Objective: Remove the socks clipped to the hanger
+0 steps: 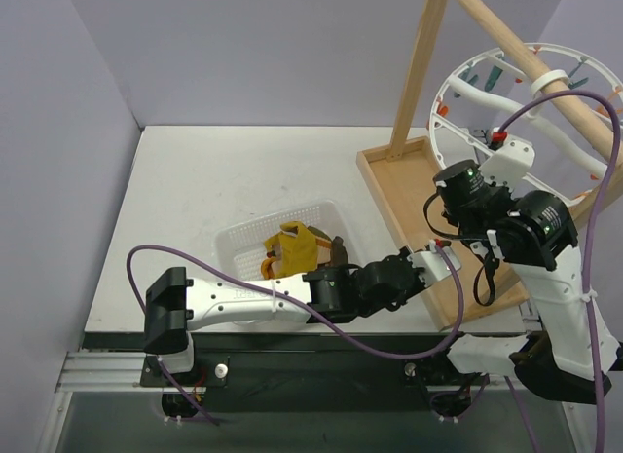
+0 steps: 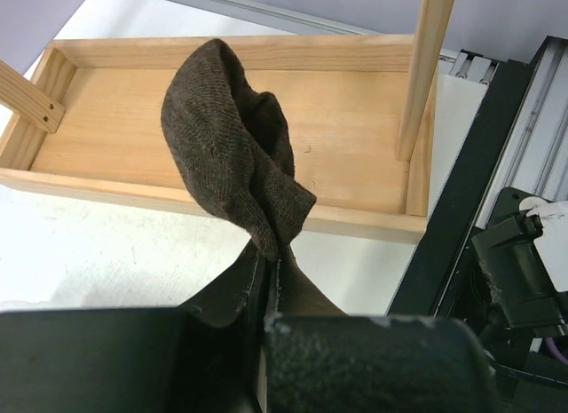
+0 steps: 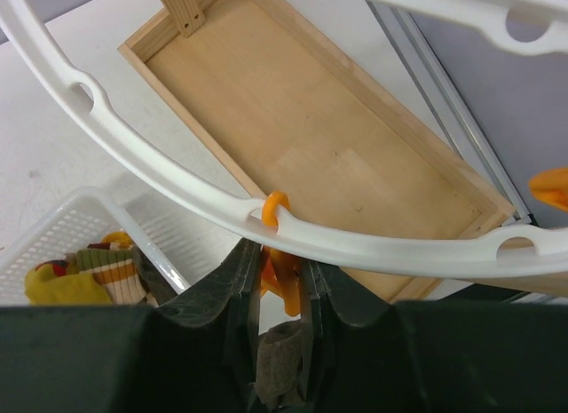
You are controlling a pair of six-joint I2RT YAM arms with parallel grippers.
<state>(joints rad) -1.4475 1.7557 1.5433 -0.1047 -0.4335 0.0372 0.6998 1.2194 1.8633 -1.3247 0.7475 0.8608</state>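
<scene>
The dark brown sock (image 2: pixel 231 155) stretches away from our left gripper (image 2: pixel 271 262), whose jaws are closed on its near end, over the wooden tray (image 2: pixel 355 120). On the hanger (image 3: pixel 169 180) rim, our right gripper (image 3: pixel 280 266) is squeezed shut on an orange clip (image 3: pixel 284 289). Brown fabric shows just beneath, likely the sock's far end.

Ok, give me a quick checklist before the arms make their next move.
1. Left gripper shut on dark brown sock: ok.
2. That sock above the basket: not ok, it hangs by the wooden tray.
3. Right gripper shut on orange clip: ok.
4. Fabric under that clip freed: cannot tell.
5. Hanger on its pole: ok.
</scene>
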